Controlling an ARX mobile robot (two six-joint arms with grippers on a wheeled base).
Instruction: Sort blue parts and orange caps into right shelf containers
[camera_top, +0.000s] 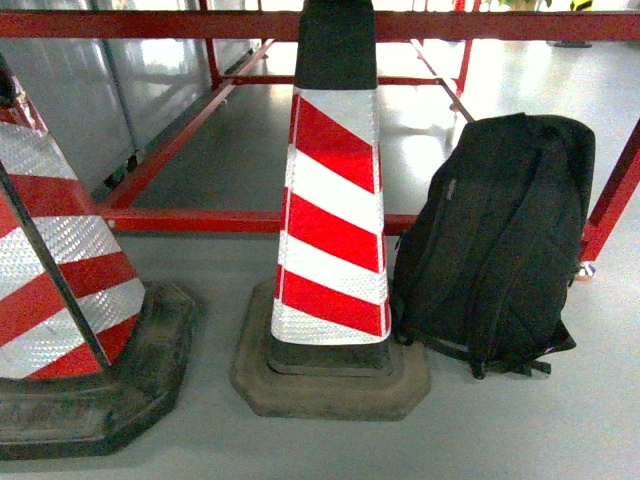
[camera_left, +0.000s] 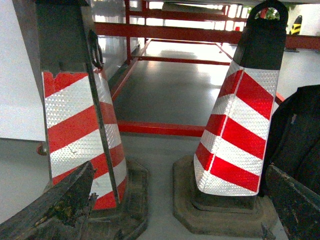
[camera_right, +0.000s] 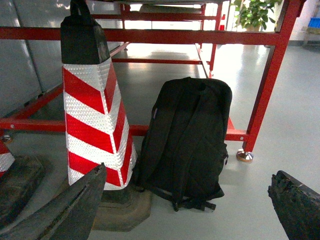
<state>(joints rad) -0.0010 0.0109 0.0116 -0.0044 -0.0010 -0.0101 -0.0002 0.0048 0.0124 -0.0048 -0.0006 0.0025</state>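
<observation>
No blue parts, orange caps or right shelf containers show in any view. My left gripper (camera_left: 180, 200) is open, its dark worn fingers (camera_left: 55, 210) spread wide at the bottom corners of the left wrist view, with nothing between them. My right gripper (camera_right: 192, 200) is open too, its fingers (camera_right: 75, 210) far apart over the grey floor and holding nothing. Neither gripper appears in the head view.
Two red-and-white striped traffic cones (camera_top: 335, 210) (camera_top: 60, 290) on black rubber bases stand close ahead. A black backpack (camera_top: 500, 250) leans right of the middle cone. A red metal rack frame (camera_top: 200, 218) with a footed post (camera_right: 265, 95) runs behind them on grey floor (camera_top: 560, 430).
</observation>
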